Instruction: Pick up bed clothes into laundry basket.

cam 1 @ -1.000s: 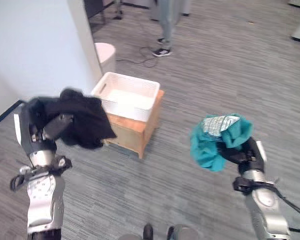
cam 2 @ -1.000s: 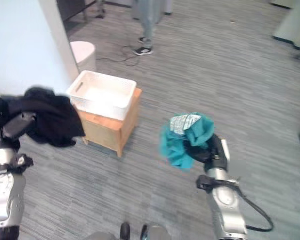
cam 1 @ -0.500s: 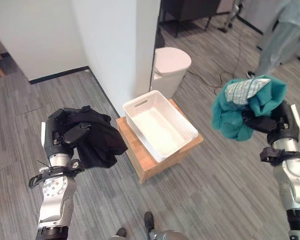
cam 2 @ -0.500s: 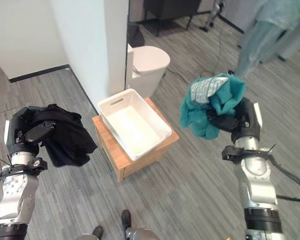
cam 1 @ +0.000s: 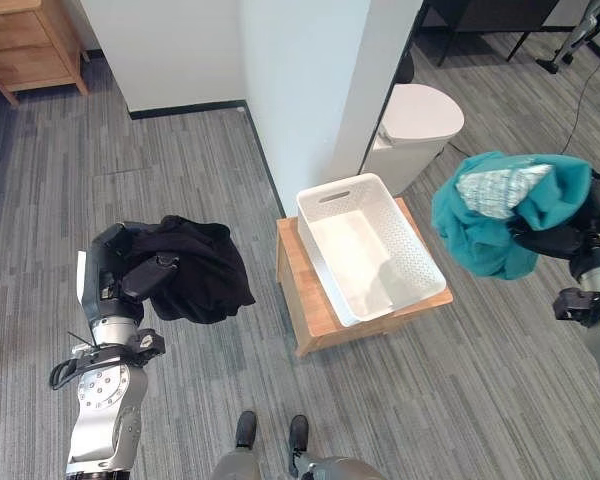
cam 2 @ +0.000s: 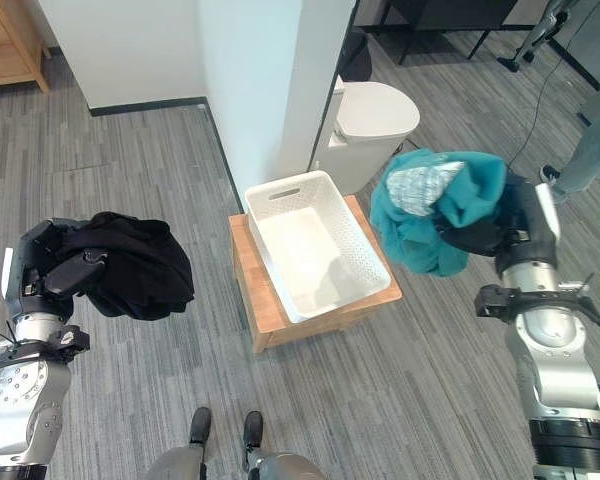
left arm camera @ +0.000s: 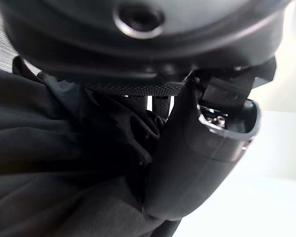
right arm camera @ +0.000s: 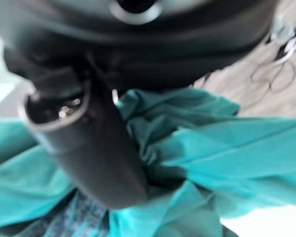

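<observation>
- my left hand (cam 1: 115,285) sits at about 8 o'clock in the head view, raised above the grey plank floor (cam 1: 180,130); its fingers are clenched round a bundle of black clothing (cam 1: 195,280).
- in the left wrist view the thumb (left arm camera: 197,153) presses into the black cloth (left arm camera: 54,168), which is bunched against the palm; grasp confirmed.
- the black clothing hangs from that hand toward the centre of the view, clear of the floor and apart from the basket.
- my right hand (cam 2: 505,225) sits at about 3 o'clock, also raised; its fingers are closed on a bundle of teal clothing (cam 2: 430,215), with a paler patterned patch (cam 2: 420,185) showing on top of the bundle.
- in the right wrist view the thumb (right arm camera: 93,148) is dug into the teal folds (right arm camera: 212,148); grasp confirmed.
- the teal bundle hangs just off the basket's 3 o'clock side, clear of the worktop corner in the view; it is not in the basket.
- the white laundry basket (cam 1: 325,200) stands at centre, between my two hands, on a small wooden worktop (cam 1: 315,320); nothing lies in it.
- the basket sits skewed on the worktop, with a handle slot in the end wall at 12 o'clock.
- a white wall corner (cam 1: 310,90) rises directly behind the basket at 12 o'clock.
- a white lidded toilet (cam 1: 415,125) stands beside that wall at about 1 o'clock.
- a wooden cabinet (cam 1: 30,45) shows at 11 o'clock, well apart from the rest.
- a person's trouser leg (cam 2: 595,150) shows at the 3 o'clock edge of the right eye view.
</observation>
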`<state>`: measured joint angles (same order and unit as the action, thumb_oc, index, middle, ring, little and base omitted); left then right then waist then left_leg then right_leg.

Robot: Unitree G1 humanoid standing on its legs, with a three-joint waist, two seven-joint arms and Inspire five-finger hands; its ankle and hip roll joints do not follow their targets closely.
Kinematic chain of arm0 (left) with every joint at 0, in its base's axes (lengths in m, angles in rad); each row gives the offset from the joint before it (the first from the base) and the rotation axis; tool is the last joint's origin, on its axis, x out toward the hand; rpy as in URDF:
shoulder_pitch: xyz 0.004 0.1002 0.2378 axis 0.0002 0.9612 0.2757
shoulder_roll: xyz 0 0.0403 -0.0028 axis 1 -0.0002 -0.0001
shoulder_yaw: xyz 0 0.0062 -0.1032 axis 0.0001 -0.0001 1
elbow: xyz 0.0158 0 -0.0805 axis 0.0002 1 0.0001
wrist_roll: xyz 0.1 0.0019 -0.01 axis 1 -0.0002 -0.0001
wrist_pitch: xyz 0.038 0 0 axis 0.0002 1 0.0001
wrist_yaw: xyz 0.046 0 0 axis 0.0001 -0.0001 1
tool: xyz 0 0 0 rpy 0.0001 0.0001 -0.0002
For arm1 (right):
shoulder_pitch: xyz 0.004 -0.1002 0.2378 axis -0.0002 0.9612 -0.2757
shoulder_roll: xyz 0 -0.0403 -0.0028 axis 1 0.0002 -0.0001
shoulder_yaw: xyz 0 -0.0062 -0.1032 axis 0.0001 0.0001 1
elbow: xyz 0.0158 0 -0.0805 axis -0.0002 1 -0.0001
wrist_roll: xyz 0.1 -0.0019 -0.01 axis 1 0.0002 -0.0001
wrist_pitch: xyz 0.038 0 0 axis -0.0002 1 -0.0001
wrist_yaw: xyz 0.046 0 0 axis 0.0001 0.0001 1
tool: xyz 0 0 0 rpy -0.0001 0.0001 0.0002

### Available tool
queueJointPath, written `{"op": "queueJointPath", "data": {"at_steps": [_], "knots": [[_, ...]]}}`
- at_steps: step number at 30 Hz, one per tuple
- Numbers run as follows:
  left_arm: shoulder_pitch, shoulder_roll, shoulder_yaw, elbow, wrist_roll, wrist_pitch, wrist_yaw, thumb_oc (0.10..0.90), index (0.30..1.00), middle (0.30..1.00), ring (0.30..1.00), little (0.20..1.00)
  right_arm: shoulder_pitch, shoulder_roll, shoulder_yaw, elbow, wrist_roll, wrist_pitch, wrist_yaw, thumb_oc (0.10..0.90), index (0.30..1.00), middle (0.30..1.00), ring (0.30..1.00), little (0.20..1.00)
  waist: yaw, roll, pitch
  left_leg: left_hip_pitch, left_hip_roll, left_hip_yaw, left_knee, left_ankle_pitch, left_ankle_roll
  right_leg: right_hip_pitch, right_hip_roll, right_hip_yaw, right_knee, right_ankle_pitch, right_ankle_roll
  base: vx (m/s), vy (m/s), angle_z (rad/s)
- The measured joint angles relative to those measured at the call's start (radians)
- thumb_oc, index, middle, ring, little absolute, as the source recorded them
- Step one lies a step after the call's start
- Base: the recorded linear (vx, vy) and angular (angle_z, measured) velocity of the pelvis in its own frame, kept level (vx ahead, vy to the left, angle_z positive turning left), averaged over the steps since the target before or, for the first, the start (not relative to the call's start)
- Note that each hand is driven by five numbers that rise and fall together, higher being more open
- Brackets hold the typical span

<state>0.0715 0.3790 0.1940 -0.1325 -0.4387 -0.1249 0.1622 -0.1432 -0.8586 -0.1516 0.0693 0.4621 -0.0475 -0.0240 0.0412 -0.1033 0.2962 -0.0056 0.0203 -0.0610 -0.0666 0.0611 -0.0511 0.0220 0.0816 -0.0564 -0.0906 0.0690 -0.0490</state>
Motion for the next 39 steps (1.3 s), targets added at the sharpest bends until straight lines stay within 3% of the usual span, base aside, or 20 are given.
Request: {"op": "queueJointPath", "data": {"at_steps": [4,8,13,18,27,32,39], "knots": [[0.023,0.0,-0.001,-0.003,-0.034,0.0,-0.003,0.4,0.3,0.3,0.3,0.3,-0.037,-0.037,0.058,0.001,-0.055,0.004,0.012,0.4,0.3,0.3,0.3,0.3,0.033,0.0,0.0,-0.025,-0.023,-0.009,-0.01,0.011,0.02,-0.024,-0.022,-0.02,0.0,0.002,0.0,-0.02,0.009,0.11],[0.038,0.002,-0.023,0.0,-0.044,0.001,-0.003,0.4,0.3,0.3,0.3,0.3,-0.192,-0.077,0.161,0.039,-0.069,0.009,0.006,0.4,0.3,0.3,0.3,0.3,0.055,0.0,0.0,-0.051,-0.033,-0.033,-0.007,0.012,0.021,-0.043,-0.031,-0.043,0.0,0.002,0.003,-0.03,0.012,0.17],[0.042,0.004,-0.061,0.007,-0.069,0.001,-0.019,0.4,0.3,0.3,0.3,0.3,-0.374,-0.097,0.273,0.083,-0.13,0.012,-0.005,0.4,0.3,0.3,0.3,0.3,0.115,-0.001,0.002,-0.065,-0.036,-0.057,-0.009,0.013,0.022,-0.052,-0.033,-0.054,0.0,-0.004,0.014,-0.02,0.008,0.14],[0.052,0.012,-0.056,0.008,-0.07,0.001,-0.019,0.4,0.3,0.3,0.3,0.3,-0.408,-0.114,0.318,0.202,-0.223,0.017,-0.005,0.4,0.3,0.3,0.3,0.3,0.155,-0.015,0.009,-0.071,-0.039,-0.072,-0.01,0.013,0.022,-0.052,-0.036,-0.076,0.0,-0.009,0.022,0.0,0.015,0.12],[0.077,0.033,-0.028,0.009,-0.07,0.001,-0.015,0.4,0.3,0.3,0.3,0.3,-0.358,-0.113,0.293,0.321,-0.245,0.042,-0.034,0.4,0.3,0.3,0.3,0.3,0.156,-0.021,0.012,-0.087,-0.044,-0.067,-0.01,0.013,0.023,-0.07,-0.041,-0.074,0.0,-0.012,0.027,0.01,0.004,-0.01],[0.077,0.034,-0.03,0.014,-0.071,0.001,-0.011,0.4,0.3,0.3,0.3,0.3,-0.356,-0.112,0.287,0.352,-0.244,0.042,-0.055,0.4,0.3,0.3,0.3,0.3,0.135,-0.02,0.013,-0.091,-0.044,-0.059,-0.01,0.014,0.024,-0.076,-0.041,-0.071,0.0,-0.012,0.027,0.0,0.0,-0.02],[0.066,0.034,-0.041,0.014,-0.071,0.001,-0.013,0.4,0.3,0.3,0.3,0.3,-0.31,-0.067,0.265,0.355,-0.245,0.042,-0.067,0.4,0.3,0.3,0.3,0.3,0.13,-0.012,0.018,-0.095,-0.044,-0.056,-0.011,0.014,0.024,-0.082,-0.041,-0.062,0.0,-0.012,0.027,0.0,-0.006,-0.04]]}}
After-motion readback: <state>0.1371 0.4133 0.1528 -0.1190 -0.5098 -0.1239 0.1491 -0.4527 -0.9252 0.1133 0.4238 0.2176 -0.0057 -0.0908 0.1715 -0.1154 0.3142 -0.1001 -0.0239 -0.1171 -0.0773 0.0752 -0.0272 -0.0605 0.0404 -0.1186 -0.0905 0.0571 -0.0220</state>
